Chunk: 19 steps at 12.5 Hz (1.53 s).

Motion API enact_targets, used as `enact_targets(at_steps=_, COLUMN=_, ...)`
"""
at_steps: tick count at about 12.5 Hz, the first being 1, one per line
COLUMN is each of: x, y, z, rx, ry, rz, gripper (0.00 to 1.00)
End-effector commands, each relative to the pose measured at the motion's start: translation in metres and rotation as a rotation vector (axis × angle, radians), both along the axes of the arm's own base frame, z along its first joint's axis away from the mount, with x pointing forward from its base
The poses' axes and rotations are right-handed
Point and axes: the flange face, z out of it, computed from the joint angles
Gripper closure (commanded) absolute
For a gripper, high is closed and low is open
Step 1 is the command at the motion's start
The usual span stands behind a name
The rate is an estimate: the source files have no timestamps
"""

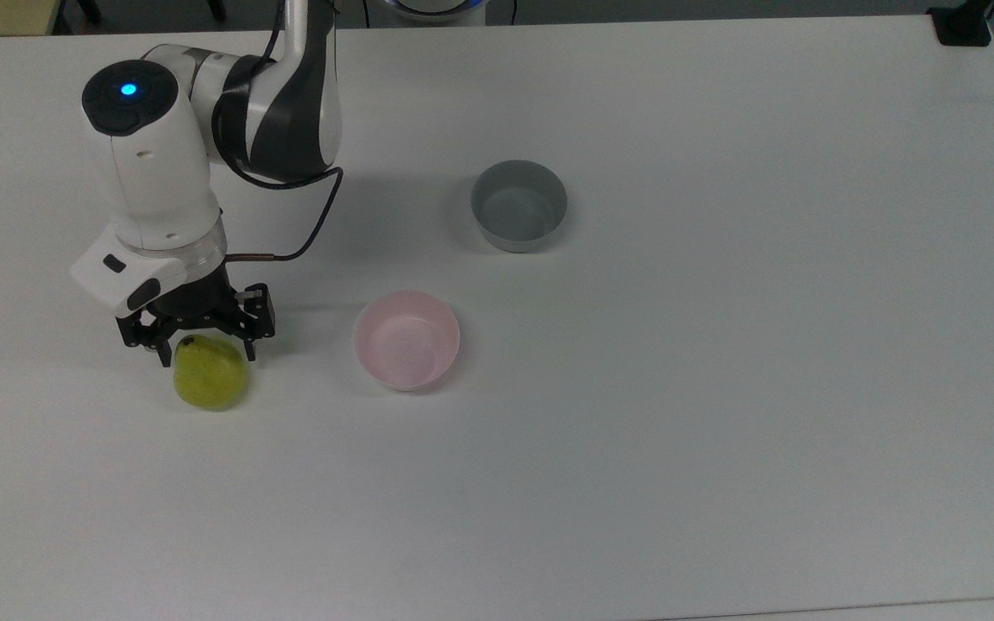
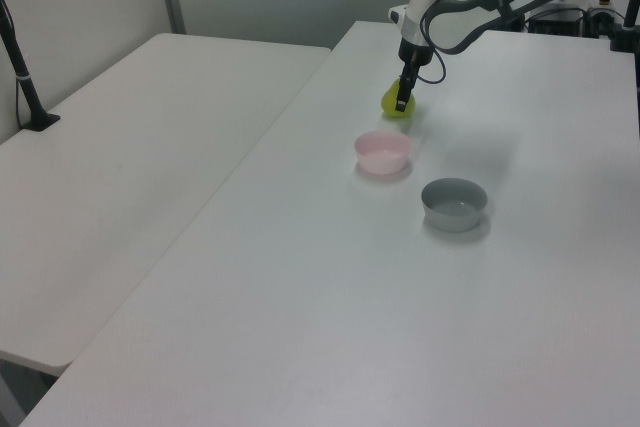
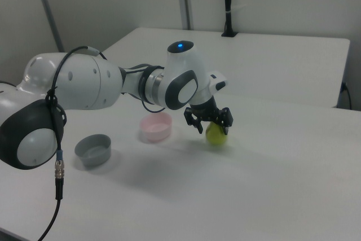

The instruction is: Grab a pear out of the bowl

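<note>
The yellow-green pear [image 1: 210, 374] lies on the white table, left of the pale pink bowl [image 1: 406, 339] in the top view and apart from it. The bowl holds nothing. My gripper [image 1: 204, 348] hangs just above the pear's stem end, open, with a finger on either side of the pear's top. In the left view the pear [image 2: 394, 104] sits beyond the pink bowl [image 2: 383, 151], under the gripper [image 2: 402, 101]. In the right view the pear [image 3: 216, 135] rests to the right of the bowl [image 3: 155, 127], with the gripper [image 3: 211, 123] over it.
A grey bowl [image 1: 519, 205] stands behind and to the right of the pink one in the top view, holding nothing. The arm [image 1: 204, 121] reaches in from the top view's upper left. A second table [image 2: 120, 157] adjoins in the left view.
</note>
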Motion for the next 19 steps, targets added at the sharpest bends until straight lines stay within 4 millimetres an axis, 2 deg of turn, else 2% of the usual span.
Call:
enact_targets(at_steps=1, x=-0.003, y=0.001, z=0.008, rx=-0.022, ry=-0.020, rz=0.013, gripper=0.00)
enact_targets(at_steps=2, x=-0.004, y=0.001, z=0.019, rx=-0.024, ry=-0.028, rz=0.010, gripper=0.00)
enact_targets(at_steps=4, x=-0.008, y=0.002, z=0.056, rx=-0.024, ry=-0.053, rz=-0.032, gripper=0.00)
enact_targets(at_steps=6, x=-0.016, y=0.017, z=0.094, rx=-0.017, ry=-0.035, rz=-0.058, gripper=0.00)
enact_targets(at_steps=9, x=-0.037, y=0.081, z=0.149, rx=-0.005, ry=0.065, rz=-0.047, gripper=0.00)
enact_targets(at_steps=13, x=-0.059, y=0.163, z=0.191, rx=0.003, ry=0.119, rz=-0.051, gripper=0.00)
enact_targets(at_steps=14, x=-0.071, y=0.189, z=0.205, rx=0.001, ry=0.148, rz=-0.041, gripper=0.00)
enact_targets(at_steps=17, x=-0.098, y=0.232, z=0.229, rx=-0.007, ry=0.202, rz=-0.050, gripper=0.00)
enact_targets(at_steps=19, x=-0.128, y=0.248, z=0.249, rx=-0.013, ry=0.233, rz=-0.046, gripper=0.00)
